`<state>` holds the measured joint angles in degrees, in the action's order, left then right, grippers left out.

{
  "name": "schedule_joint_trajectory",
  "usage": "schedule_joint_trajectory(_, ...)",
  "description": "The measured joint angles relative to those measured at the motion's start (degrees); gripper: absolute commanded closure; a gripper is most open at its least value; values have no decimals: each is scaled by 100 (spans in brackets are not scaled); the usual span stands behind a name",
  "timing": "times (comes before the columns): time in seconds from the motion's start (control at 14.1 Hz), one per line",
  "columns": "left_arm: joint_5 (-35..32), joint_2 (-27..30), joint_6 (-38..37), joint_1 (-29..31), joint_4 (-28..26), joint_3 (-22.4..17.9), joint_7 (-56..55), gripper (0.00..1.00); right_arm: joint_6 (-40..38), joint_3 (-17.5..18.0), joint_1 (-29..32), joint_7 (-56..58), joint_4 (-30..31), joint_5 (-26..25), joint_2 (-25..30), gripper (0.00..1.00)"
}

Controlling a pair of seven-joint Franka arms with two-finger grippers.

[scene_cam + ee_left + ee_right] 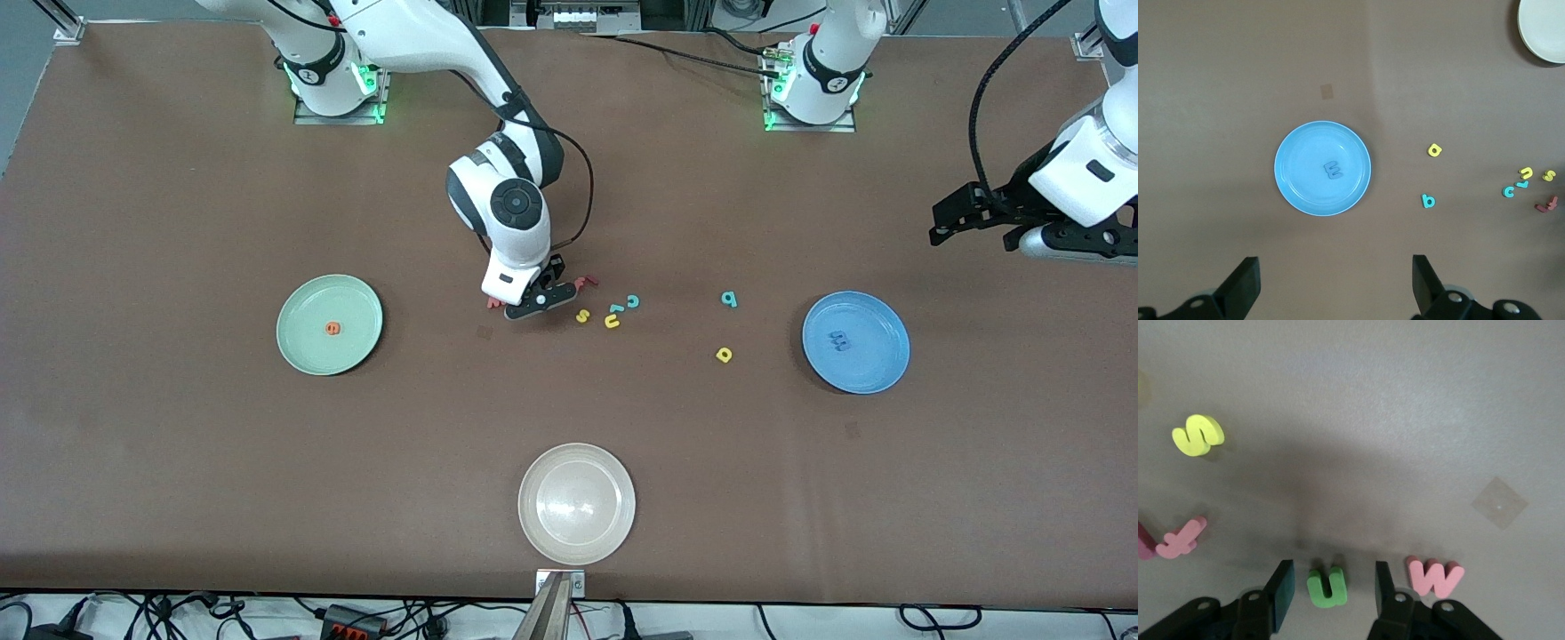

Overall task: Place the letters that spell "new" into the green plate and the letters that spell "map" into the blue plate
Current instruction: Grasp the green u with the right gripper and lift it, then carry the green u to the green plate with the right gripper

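Note:
My right gripper (pixel 1331 585) is down at the table in the middle, open, its fingers (pixel 1280 593) on either side of the green n (pixel 1327 587) with a gap each way. The pink w (pixel 1435 577) lies just beside it. The orange e (pixel 332 329) rests in the green plate (pixel 307 298). The blue m (pixel 1333 171) lies in the blue plate (pixel 1295 143). On the table between the letter cluster and the blue plate lie the yellow a (pixel 724 355) and teal b (pixel 728 299). My left gripper (pixel 1336 287) waits open, high at the left arm's end.
A red f (pixel 1181 539), yellow s (pixel 1198 435), yellow u (pixel 612 321) and teal c (pixel 632 300) lie close to my right gripper, toward the left arm's end. A beige-white plate (pixel 576 533) sits near the front edge.

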<state>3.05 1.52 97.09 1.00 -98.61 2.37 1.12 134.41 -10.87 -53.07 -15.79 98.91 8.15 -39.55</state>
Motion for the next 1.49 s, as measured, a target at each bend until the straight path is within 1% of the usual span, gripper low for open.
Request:
schedule_joint_trajectory(0.28, -19, 13, -131, -5, 0, 18, 5, 0, 0, 0, -30, 2, 0, 301, -79, 44)
schedule_joint_trajectory(0.35, -47, 16, -135, -11, 5, 35, 6, 0, 0, 0, -36, 2, 0, 307, -78, 48)
schedule_joint_trajectory(0.71, -71, 37, -229, -31, 91, 91, 6, 0, -5, 0, -47, 3, 0, 313, -79, 81)
schedule_joint_trajectory(0.78, -72, 37, -238, -31, 94, 91, 6, 0, -5, -1, -46, 4, -1, 313, -78, 86)
schedule_joint_trajectory(0.92, -73, 37, -246, -31, 98, 91, 6, 0, -5, -1, -46, 22, -2, 313, -78, 90)
schedule_joint_trajectory(1.13, -73, 37, -257, -28, 99, 90, 6, 0, -28, -40, -43, 30, -37, 314, -58, 90)
schedule_joint_trajectory(1.35, -73, 37, -267, -27, 100, 89, 6, 0, -438, -206, 53, 20, -182, 331, 149, 91)
schedule_joint_trajectory(1.49, -73, 37, -274, -26, 100, 88, 6, 0, -862, -372, 289, 20, -238, 333, 418, 91)
